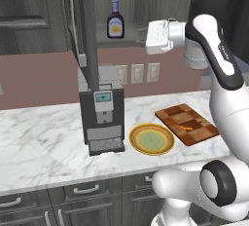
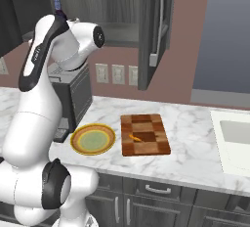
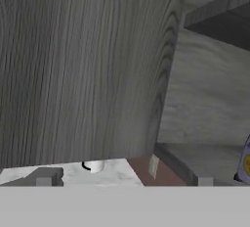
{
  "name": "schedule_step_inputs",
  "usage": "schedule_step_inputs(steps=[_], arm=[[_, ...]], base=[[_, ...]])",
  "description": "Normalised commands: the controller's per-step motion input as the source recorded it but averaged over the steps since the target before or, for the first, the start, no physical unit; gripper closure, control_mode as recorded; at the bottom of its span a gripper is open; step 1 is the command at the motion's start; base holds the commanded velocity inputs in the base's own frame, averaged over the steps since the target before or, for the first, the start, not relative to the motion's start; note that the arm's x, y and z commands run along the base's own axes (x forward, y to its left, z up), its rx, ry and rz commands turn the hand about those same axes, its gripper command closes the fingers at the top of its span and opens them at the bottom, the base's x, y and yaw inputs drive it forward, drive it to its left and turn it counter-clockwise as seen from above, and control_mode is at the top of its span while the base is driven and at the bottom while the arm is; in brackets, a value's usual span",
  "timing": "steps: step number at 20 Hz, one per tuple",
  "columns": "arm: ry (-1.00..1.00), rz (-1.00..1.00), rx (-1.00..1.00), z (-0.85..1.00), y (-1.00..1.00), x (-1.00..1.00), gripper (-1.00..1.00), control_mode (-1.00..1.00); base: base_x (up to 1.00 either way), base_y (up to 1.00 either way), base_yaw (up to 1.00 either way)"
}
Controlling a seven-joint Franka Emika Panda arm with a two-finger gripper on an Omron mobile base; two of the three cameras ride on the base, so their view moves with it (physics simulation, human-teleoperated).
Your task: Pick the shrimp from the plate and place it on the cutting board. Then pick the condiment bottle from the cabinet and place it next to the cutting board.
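Jaws spread wide, nothing between them; gripper [image 1: 142, 36] raised to shelf height, just right of the bottle [image 1: 115, 20], not touching it. Shrimp [image 1: 185, 127] already lying on the board [image 1: 187, 123], so first half of the task judged done; bottle still to fetch.

Bottle standing upright on the grey shelf [image 1: 131, 41] of the cabinet [image 2: 122, 6], near the shelf's front edge, open door [image 1: 83, 30] to its left. Seen from the hand as a dark sliver with a bit of yellow label at the far right edge, mostly cut off.

Handling, as a guess: rigid, light, smooth-sided, likely slick; tall and narrow, so easily tipped by a sideways nudge. Best taken around the wide body at the label, not the thin neck or cap, fingers closing from both sides.

Outward: plate [image 1: 151, 139] on the counter [image 1: 44, 142] below, just left of the board, with nothing on it. Coffee machine [image 1: 101, 115] left of the plate, under the door. Sink [image 2: 234, 140] far right.

Hard to make out: fingertips barely readable against the shelf from the left; bottle almost wholly hidden behind the arm from the right, only its cap peeping above. Depth between fingers and bottle not judged with confidence.
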Motion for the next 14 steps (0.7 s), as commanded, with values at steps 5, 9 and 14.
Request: schedule_step_inputs(steps=[5, 9, 14], arm=[[0.00, 0.00, 0.11, 0.00, 0.00, 0.08, -1.00, -1.00], [0.00, 0.00, 0.07, 0.01, 0.00, 0.18, -1.00, -1.00], [0.00, 0.00, 0.01, 0.14, 0.00, 0.08, -1.00, -1.00]], base=[[0.00, 0.00, 0.00], [0.00, 0.00, 0.00], [0.00, 0.00, 0.00]])
